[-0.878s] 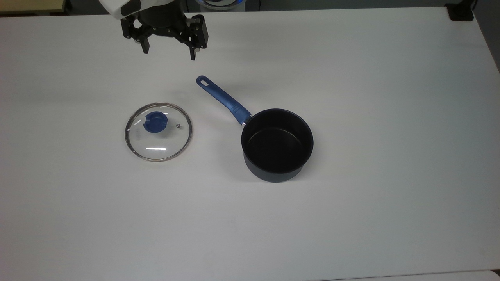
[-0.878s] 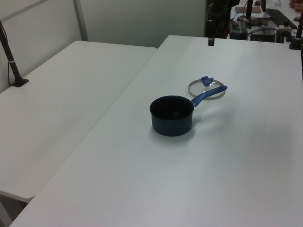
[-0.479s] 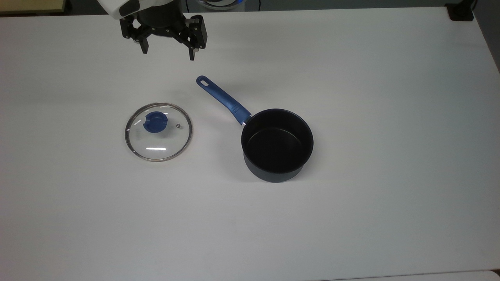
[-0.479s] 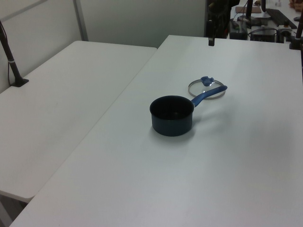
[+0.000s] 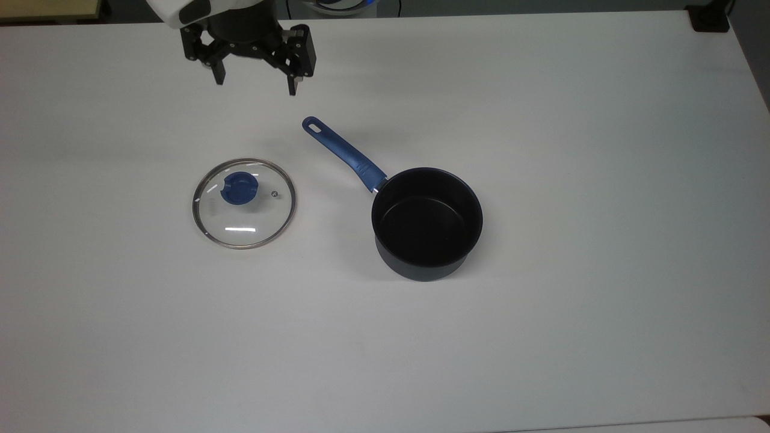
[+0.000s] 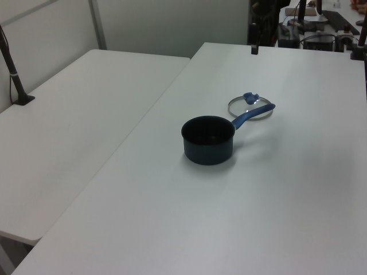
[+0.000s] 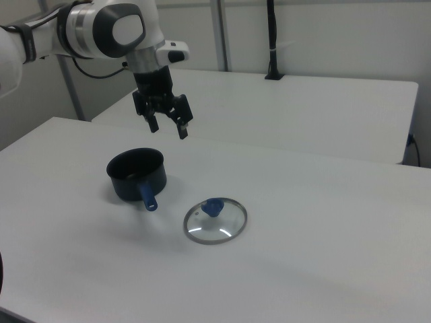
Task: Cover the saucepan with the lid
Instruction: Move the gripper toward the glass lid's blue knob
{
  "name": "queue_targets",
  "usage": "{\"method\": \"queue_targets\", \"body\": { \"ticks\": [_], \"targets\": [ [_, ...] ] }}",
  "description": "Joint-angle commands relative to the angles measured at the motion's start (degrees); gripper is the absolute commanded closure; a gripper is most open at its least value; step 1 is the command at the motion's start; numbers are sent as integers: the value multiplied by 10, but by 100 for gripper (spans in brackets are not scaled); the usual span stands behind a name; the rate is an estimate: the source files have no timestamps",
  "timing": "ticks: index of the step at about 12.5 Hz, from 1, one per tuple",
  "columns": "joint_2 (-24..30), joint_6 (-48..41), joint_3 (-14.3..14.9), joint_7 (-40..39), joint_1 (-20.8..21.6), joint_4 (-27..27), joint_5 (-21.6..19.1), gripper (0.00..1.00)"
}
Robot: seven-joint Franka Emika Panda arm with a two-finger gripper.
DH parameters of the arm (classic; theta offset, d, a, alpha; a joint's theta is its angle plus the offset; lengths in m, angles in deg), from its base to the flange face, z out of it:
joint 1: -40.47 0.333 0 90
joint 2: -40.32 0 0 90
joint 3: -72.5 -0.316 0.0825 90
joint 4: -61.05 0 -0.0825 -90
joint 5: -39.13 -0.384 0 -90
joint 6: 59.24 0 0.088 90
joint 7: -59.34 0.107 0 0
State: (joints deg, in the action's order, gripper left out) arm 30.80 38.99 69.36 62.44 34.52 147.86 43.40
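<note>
While my tool (image 5: 255,87) hangs with fingers apart near the surface's (image 5: 541,337) far edge, I should centre over the lid's (image 5: 243,202) knob (image 5: 239,188), then descend straight.

White table (image 5: 541,337), lid (image 5: 243,202) and saucepan (image 5: 426,223) apart on it.

2 white tables (image 6: 86,132) — pale wall (image 6: 166,23)

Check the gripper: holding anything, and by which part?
Nothing held. The gripper is open and empty, up above the table. The lid lies flat beside the saucepan, untouched.
</note>
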Motion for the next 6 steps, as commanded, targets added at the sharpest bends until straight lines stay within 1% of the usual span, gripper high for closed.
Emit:
{"method": "queue_targets", "body": {
  "ticks": [1, 3, 6],
  "targets": [
    [-3, 33, 3, 6, 0, 3, -10, 0],
    [-13, 46, 4, 2, -2, 4, -10, 0],
    [-51, 74, 5, -1, -6, 3, -4, 0]
  ]
}}
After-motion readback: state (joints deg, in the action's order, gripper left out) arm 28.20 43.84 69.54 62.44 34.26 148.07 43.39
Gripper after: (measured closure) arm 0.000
